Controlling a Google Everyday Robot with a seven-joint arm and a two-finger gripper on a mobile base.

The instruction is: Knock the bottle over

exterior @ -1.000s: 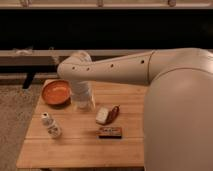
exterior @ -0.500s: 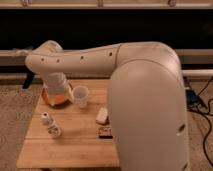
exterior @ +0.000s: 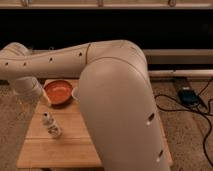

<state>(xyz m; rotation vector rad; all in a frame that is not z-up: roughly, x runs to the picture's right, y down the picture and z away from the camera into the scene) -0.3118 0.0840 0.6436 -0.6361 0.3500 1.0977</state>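
Note:
The small white bottle (exterior: pixel 50 125) with a rounded cap and dark label marks stands upright on the left part of the wooden table (exterior: pixel 60 150). My arm reaches from the right across to the far left, then bends down. The gripper (exterior: pixel 43 98) hangs at the left rim of the orange bowl (exterior: pixel 59 91), above and behind the bottle and apart from it.
The rim of a clear plastic cup (exterior: pixel 75 92) shows just right of the bowl, mostly hidden by my arm. My arm hides the right half of the table. A dark box (exterior: pixel 187 95) and cables (exterior: pixel 200 125) lie on the carpet at the right.
My arm has swung further left and closer to the camera, now hiding the cup and the items on the table's right side. The bottle has stayed upright in place.

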